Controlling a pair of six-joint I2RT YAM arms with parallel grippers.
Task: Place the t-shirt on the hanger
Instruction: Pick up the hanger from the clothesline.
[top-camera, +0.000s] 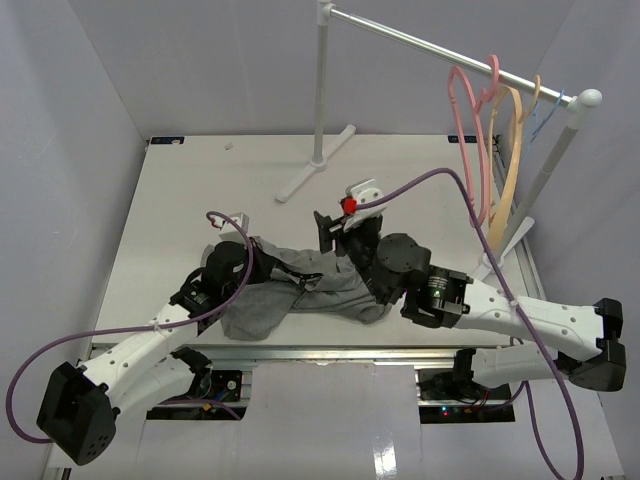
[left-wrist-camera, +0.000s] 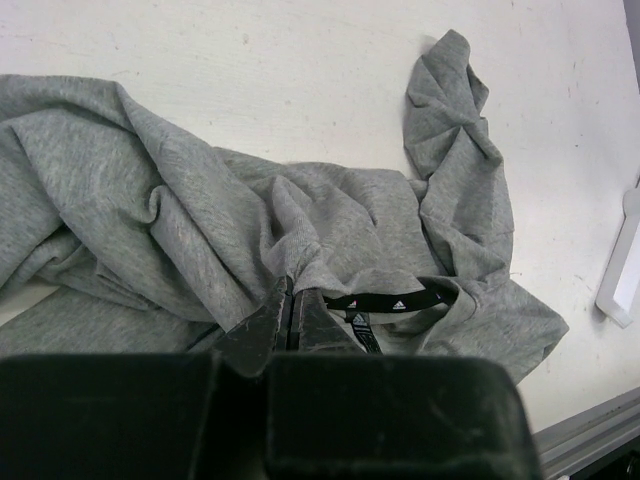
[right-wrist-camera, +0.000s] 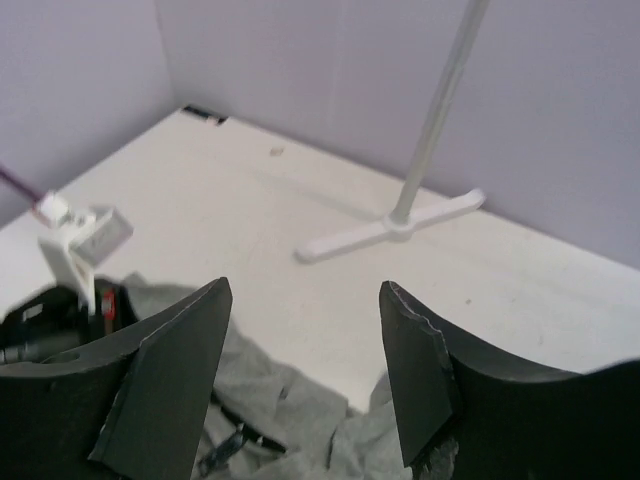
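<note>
Loosely rumpled, heathered grey t-shirt (left-wrist-camera: 180, 220).

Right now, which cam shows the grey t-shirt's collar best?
Left wrist: the grey cotton t-shirt shows its black collar label right beside the left claw tip. Top external shows the collar only small; right wrist only blurred.

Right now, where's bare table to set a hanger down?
Far-left table, between the left wall and the rack foot, is bare. Also between rack foot and right post. Crowded: near edge, t-shirt bunched there.
</note>
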